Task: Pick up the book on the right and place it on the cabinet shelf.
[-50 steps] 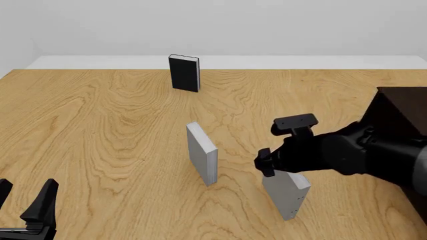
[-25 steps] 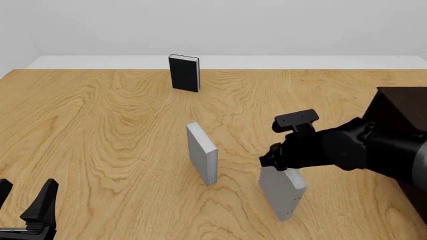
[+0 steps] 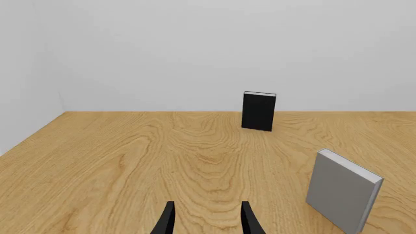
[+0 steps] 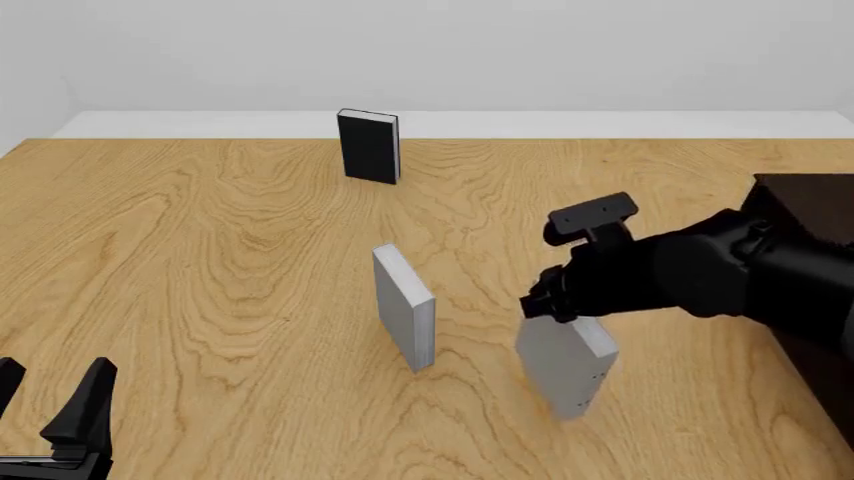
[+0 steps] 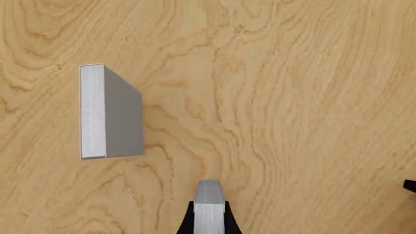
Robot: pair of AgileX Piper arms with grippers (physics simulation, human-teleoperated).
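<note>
Gripping the book (image 4: 567,366) only by its top edge, your right gripper (image 4: 550,305) has its jaws pinched on it — it hangs tilted, apparently just off the table (image 4: 200,250), near the second grey book (image 4: 404,308). Swing fast toward the cabinet shelf (image 4: 801,210) and it could pivot or slip out. Left gripper (image 3: 206,222) idles, jaws apart, holding nothing.

my right gripper (image 4: 550,305) hides the book's (image 4: 567,365) top edge; the cabinet shelf (image 4: 811,240) runs off the frame's right edge, my left gripper (image 4: 54,420) off its bottom.
</note>
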